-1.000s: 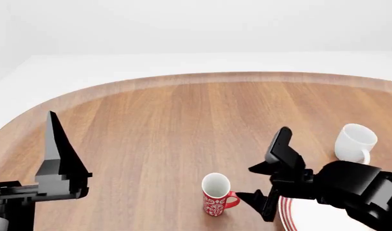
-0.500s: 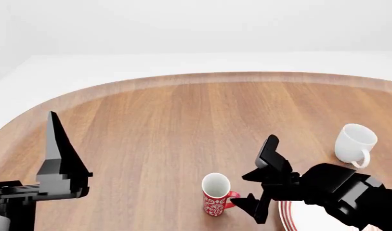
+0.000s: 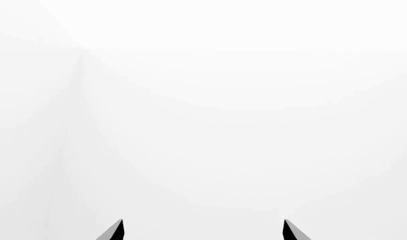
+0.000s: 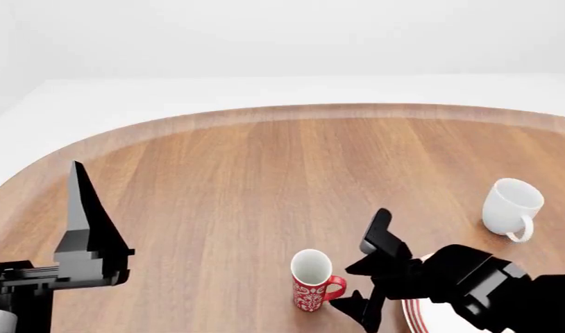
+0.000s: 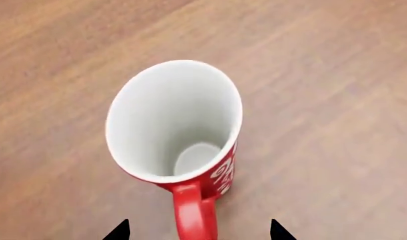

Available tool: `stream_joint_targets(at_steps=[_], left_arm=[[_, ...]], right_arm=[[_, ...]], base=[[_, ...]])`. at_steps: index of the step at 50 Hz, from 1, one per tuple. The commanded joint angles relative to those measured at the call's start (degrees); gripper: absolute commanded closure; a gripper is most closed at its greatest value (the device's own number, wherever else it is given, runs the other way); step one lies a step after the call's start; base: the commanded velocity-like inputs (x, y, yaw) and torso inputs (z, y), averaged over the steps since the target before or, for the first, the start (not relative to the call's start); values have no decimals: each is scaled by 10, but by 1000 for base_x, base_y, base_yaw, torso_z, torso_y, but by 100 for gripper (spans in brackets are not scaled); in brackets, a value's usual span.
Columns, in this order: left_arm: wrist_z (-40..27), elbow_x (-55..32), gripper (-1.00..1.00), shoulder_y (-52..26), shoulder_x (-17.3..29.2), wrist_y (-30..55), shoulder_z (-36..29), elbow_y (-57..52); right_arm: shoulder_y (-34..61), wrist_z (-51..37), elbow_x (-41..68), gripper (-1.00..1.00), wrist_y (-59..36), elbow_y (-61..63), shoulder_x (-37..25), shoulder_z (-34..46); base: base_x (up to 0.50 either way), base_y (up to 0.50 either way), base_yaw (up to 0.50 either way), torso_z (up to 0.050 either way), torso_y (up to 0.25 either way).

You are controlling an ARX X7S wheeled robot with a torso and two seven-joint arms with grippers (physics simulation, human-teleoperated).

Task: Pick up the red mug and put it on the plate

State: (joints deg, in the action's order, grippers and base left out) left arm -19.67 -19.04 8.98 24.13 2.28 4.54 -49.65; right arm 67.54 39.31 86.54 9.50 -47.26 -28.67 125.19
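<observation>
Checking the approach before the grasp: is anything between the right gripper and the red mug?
Nothing visible. The open right gripper sits just beside the red mug, handle side; the right wrist view shows only the handle and bare table ahead of its fingertips.

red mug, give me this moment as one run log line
phase: approach | red mug: upright on table, handle toward right claw | right claw: open, not gripping | left claw: open, idle | plate: no mug

matte black angular arms, each tool (image 4: 368,274) with pointed wedge-shaped fingers (image 4: 79,201)
</observation>
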Motion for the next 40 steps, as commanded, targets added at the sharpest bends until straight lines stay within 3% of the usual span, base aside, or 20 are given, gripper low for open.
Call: stream_joint_targets(at_steps=[1,14,15,34,40], left_arm=[[-1,-1,-100,0,2,-2,-1,2],[-4,-4,-100,-2,5,0,-1,3],[-4,-4,-100,-2,5,0,-1,3],[-7,0,-100,-1,6,-3,-6,4],[-7,1,-100,-1,6,-6,-6,8]], right_arm=[[-11,12,0,-100,-4,-29,15,-3],[-28,41,0,-100,5,-96,49,-13],[-30,40,-1,100,6,-102,51,-13],[-24,5,-19,100,30,-37,19,-12],[14,-44,-34,100,30,53,-25,-5]], base=[[0,0,0,0,0],[0,0,0,0,0],[0,0,0,0,0],[0,0,0,0,0],[0,0,0,0,0]])
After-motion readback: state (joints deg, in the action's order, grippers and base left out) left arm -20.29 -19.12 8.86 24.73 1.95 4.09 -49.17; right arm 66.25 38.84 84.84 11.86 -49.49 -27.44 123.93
